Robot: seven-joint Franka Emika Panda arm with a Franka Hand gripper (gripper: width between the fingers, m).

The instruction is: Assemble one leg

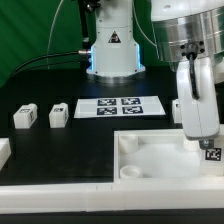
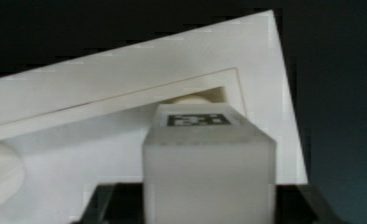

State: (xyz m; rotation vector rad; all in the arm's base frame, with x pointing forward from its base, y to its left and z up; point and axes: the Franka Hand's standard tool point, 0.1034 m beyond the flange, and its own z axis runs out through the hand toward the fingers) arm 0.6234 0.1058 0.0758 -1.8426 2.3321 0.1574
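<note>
My gripper [image 1: 204,138] is shut on a leg [image 1: 211,153], a small white block with a black-and-white tag. I hold it upright over the corner of the large white panel [image 1: 150,160] at the exterior view's right. In the wrist view the leg [image 2: 208,160] fills the middle between my dark fingers [image 2: 119,206], its tagged end pointing at a corner socket [image 2: 201,97] of the panel [image 2: 109,95]. Whether the leg touches the panel I cannot tell. Two more legs [image 1: 25,117] [image 1: 57,115] lie on the black table at the exterior view's left.
The marker board [image 1: 120,106] lies flat behind the panel, in front of the robot base [image 1: 113,50]. A white piece [image 1: 3,152] sits at the left edge of the exterior view. The panel has raised rims around its recess.
</note>
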